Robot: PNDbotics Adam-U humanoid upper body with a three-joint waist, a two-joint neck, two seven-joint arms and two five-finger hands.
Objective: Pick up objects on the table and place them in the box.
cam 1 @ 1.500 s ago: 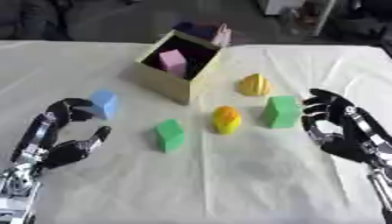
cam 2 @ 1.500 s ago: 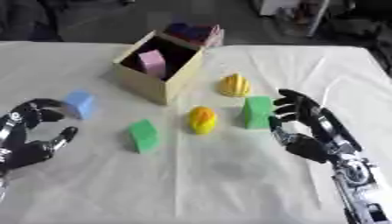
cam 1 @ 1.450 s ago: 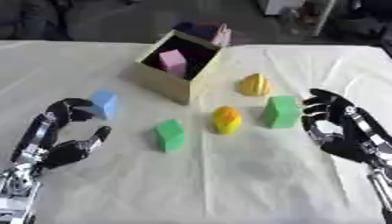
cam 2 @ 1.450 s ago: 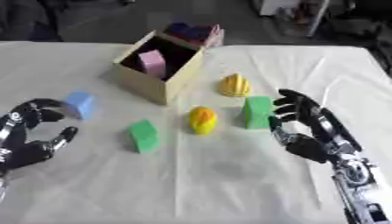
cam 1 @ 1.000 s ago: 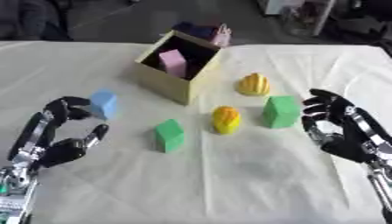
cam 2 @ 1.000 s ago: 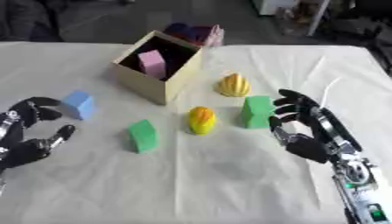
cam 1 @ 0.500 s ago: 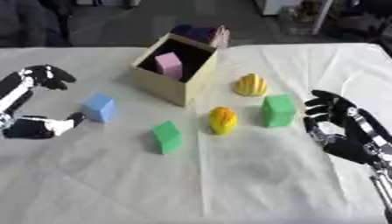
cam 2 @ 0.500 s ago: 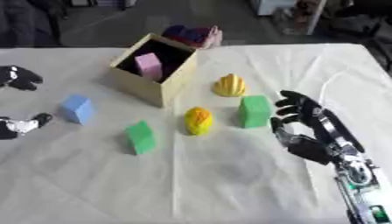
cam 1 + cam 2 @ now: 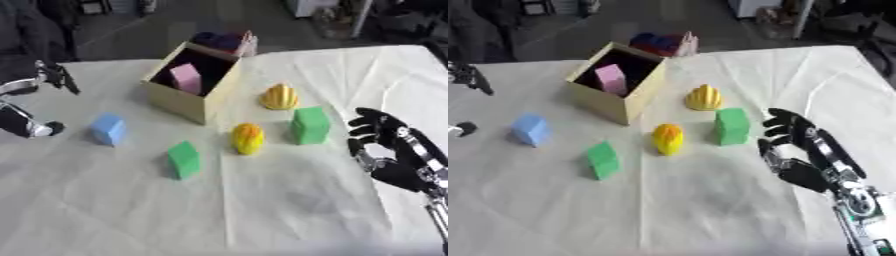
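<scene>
White cloth covers the counter [image 9: 289,210], wrinkled and creased. Toward the far left of the middle stands an open tan cardboard box [image 9: 192,82], turned at an angle, with a pink block [image 9: 185,78] standing upright inside it. Just beyond the box's far corner lies a small cluster of dark blue, red and pink items [image 9: 662,44], too blurred to make out.

Five loose objects rest on the cloth outside the box. A yellow ridged shell-shaped toy [image 9: 281,97] sits just right of the box. Near it, slightly closer, stands a green rectangular block [image 9: 310,125]. Beside that block on its left is a yellow-orange egg-shaped toy [image 9: 248,138]. Further left and nearer lies a second green block [image 9: 184,159]. A light blue cube [image 9: 109,129] sits apart, left of the box.

At the right edge, the robot's black right hand [image 9: 389,150] hovers near the first green block, fingers spread and relaxed, holding nothing. At the far left edge, the left hand [image 9: 26,107] shows only partly, thumb and fingers spread wide apart, empty, well left of the blue cube.
</scene>
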